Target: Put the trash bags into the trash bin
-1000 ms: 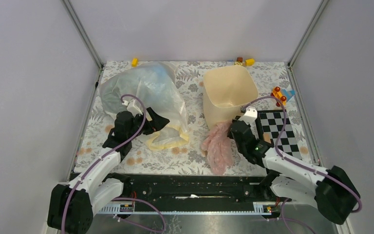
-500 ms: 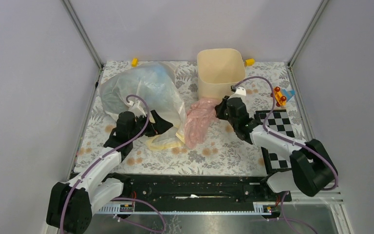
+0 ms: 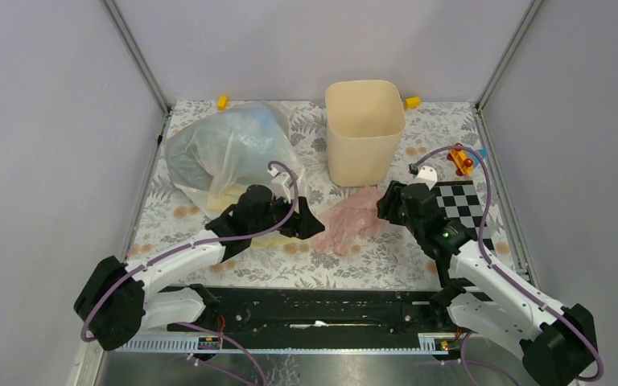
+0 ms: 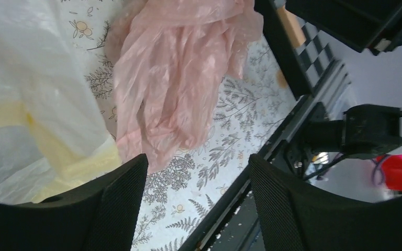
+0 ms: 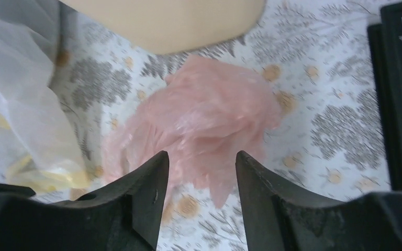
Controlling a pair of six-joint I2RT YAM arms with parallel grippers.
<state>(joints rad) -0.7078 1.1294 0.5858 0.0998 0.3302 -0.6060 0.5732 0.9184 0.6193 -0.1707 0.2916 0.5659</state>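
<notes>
The cream trash bin [image 3: 365, 133] stands upright at the back middle of the table; its base shows in the right wrist view [image 5: 162, 21]. A crumpled pink trash bag [image 3: 352, 221] lies flat on the table in front of it. My right gripper [image 3: 387, 207] hovers open over the bag's right end [image 5: 209, 115], holding nothing. My left gripper [image 3: 312, 227] is open just left of the pink bag [image 4: 178, 78], with only the table between its fingers [image 4: 120, 198]. A big bluish-clear bag with yellow inside [image 3: 229, 153] lies behind the left arm.
A black-and-white checkerboard [image 3: 460, 211] lies at the right. Small toys sit near the back edge: a yellow block [image 3: 222, 102], another yellow one [image 3: 412, 102] and an orange-red toy [image 3: 460, 159]. Grey walls close in the table on three sides.
My right gripper has opened and let go of the pink bag, which now lies on the table. My left arm has swung right, up to the pink bag. The bin moved back a little.
</notes>
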